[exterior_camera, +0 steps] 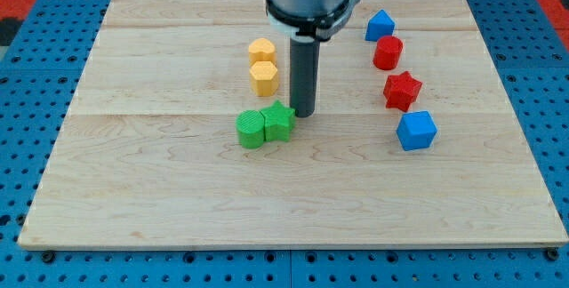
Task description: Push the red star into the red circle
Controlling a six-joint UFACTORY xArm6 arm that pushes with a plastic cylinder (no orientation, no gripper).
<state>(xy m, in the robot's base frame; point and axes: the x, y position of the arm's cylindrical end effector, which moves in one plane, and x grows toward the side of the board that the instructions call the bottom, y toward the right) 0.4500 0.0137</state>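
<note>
The red star (402, 90) lies at the view's right on the wooden board (160, 190). The red circle (388, 53) sits just above it, with a small gap between them. My tip (302, 114) is near the board's middle, well to the left of both red blocks. It stands right beside the green star (279, 121), at that block's upper right edge.
A green circle (252, 129) touches the green star on its left. Two yellow blocks, one above (261, 52) the other (264, 78), stand left of the rod. A blue block (380, 26) lies above the red circle. A blue cube (416, 131) lies below the red star.
</note>
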